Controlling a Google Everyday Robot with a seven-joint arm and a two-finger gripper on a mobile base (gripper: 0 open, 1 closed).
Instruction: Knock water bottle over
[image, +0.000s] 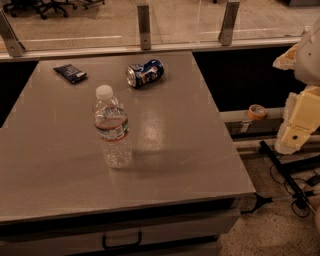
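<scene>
Your water bottle (113, 131) stands upright on the table (190, 165), left of centre and nearer the front edge. White cap on, label band around its middle. Nothing touches it. A blue soda can (145, 73) lies on its side toward the far edge, well apart from the bottle. A dark packet (70, 73) lies flat at the far left. Your hand (296, 131) hangs at the right edge of view, off the table and past its right side, well apart from the bottle. It's open. An orange tape roll (257, 111) sits on a ledge just left of the hand. Black cables (292, 192) lie on the floor below.
</scene>
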